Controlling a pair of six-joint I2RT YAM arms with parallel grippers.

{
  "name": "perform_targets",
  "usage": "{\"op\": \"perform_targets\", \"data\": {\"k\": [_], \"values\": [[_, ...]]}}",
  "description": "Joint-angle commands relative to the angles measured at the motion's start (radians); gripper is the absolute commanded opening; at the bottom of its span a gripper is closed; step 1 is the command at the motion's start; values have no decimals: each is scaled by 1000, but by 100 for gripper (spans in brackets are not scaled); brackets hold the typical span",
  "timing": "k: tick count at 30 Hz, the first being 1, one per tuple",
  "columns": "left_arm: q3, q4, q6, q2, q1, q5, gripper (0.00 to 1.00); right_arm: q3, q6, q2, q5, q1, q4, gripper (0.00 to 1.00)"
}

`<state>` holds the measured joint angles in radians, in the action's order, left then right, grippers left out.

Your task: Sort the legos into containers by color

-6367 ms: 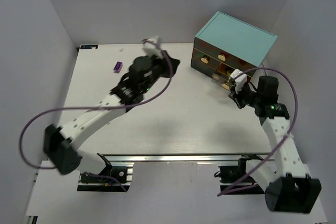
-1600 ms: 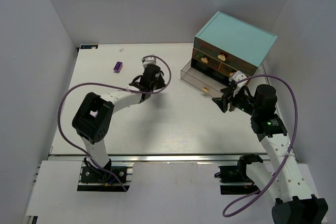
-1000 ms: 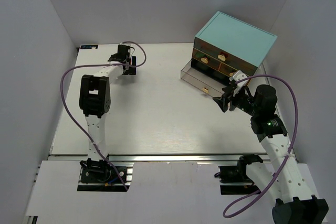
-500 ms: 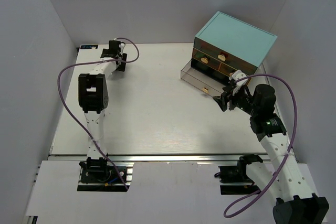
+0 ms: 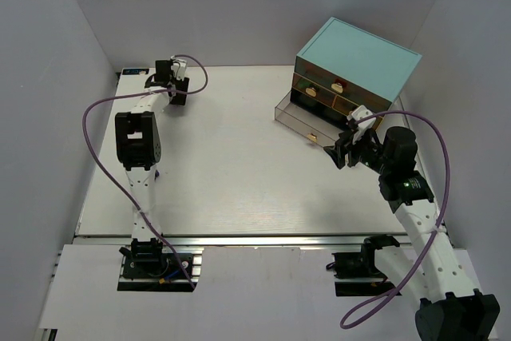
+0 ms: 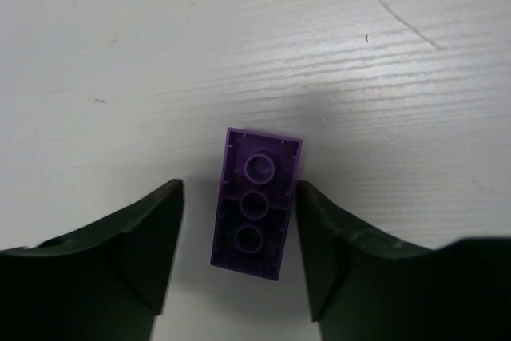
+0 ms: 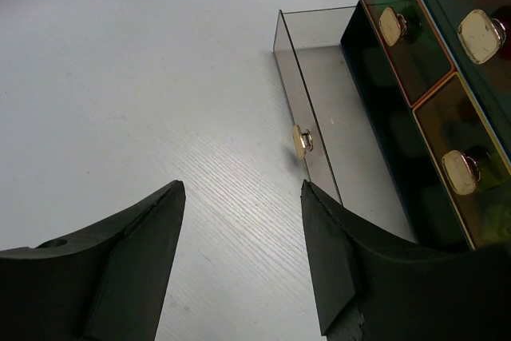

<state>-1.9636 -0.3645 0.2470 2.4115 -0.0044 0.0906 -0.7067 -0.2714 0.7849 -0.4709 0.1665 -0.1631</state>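
Bright, even, soft light from overhead, shadows faint. Bit of glare along the table (image 5: 239,197) edge at 6 o'clock in the top view. Soft grey shadow around the purple lego (image 6: 255,201) up close. Dark jaws at 5 and 7 o'clock kinda blurry.

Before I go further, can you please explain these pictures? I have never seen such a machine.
These are two robot arms fixed at the near edge of a white table. One picture looks down from above; the other two come from a camera on each wrist, so the dark shapes at the bottom are its fingers. The left gripper, at the far left corner, stands open around a purple lego lying hollow side up. The right gripper is open and empty, facing a pulled-out drawer of the cabinet at the far right.
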Motion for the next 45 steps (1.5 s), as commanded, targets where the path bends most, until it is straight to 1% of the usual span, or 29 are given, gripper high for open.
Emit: {"op": "perform_targets", "data": {"k": [1, 3, 6, 7, 9, 10, 12, 13, 14, 15, 16, 17, 18, 19, 20, 21, 22, 23, 24, 26, 27, 30, 32, 34, 36, 38, 41, 43, 45], "values": [[-3, -62, 11, 35, 18, -140, 64, -31, -5, 5, 15, 2, 16, 66], [12, -51, 9, 23, 18, -152, 56, -31, -5, 8, 20, 2, 17, 66], [43, -27, -11, -2, 18, -169, 50, -27, -3, -3, 21, 2, 20, 66], [67, -11, -23, -29, 18, -175, 46, -25, -5, -6, 23, 1, 23, 66], [95, 7, -41, -69, 9, -212, 43, -16, -3, -15, 26, 4, 36, 66], [113, 34, -58, -122, 9, -238, 40, -13, -2, -19, 28, 2, 39, 66], [167, 59, -81, -184, -5, -354, 35, -4, 11, -29, 38, 4, 51, 65], [187, 99, -128, -256, -14, -414, 32, -1, 18, -32, 49, 4, 56, 63], [247, 128, -171, -294, -14, -478, 30, 1, 44, -35, 64, 4, 72, 57], [277, 206, -293, -328, -25, -582, 28, 7, 57, -41, 101, 5, 82, 49], [316, 266, -364, -397, -41, -633, 23, 9, 73, -44, 119, 4, 88, 32], [397, 321, -440, -425, -54, -729, 16, 12, 96, -49, 164, 4, 103, 24], [435, 422, -577, -449, -90, -748, 12, 16, 107, -49, 184, 5, 109, 15], [471, 467, -644, -469, -115, -764, 5, 16, 115, -49, 202, 4, 115, 3], [550, 530, -714, -498, -141, -794, 3, 16, 123, -46, 222, -1, 119, 0], [575, 588, -812, -506, -198, -828, 2, 16, 133, -46, 260, 1, 128, 0], [595, 610, -857, -511, -227, -830, 2, 18, 138, -46, 282, 1, 134, 0], [630, 631, -900, -515, -258, -830, 0, 19, 144, -46, 316, 1, 138, 0], [644, 663, -982, -514, -284, -810, 0, 19, 150, -49, 327, 1, 143, 0], [670, 719, -1073, -514, -356, -776, 0, 21, 155, -52, 340, 1, 148, 0], [686, 784, -1163, -511, -376, -760, 0, 23, 156, -53, 341, -2, 149, 0], [671, 851, -1271, -477, -453, -660, 1, 27, 161, -59, 342, -2, 151, 0], [625, 854, -1299, -447, -497, -566, 1, 32, 159, -65, 354, -2, 151, 0], [589, 868, -1359, -398, -520, -476, 5, 35, 153, -68, 364, -4, 152, 0], [577, 932, -1432, -361, -552, -427, 7, 38, 152, -75, 373, -2, 181, 0], [528, 944, -1463, -301, -571, -358, 11, 39, 153, -79, 367, -4, 183, 0], [439, 923, -1496, -226, -604, -270, 15, 39, 155, -79, 362, -4, 183, 0], [387, 895, -1513, -187, -618, -243, 20, 39, 155, -79, 362, -4, 183, 0], [315, 872, -1516, -138, -631, -194, 27, 39, 156, -81, 359, -4, 183, 0]]}}
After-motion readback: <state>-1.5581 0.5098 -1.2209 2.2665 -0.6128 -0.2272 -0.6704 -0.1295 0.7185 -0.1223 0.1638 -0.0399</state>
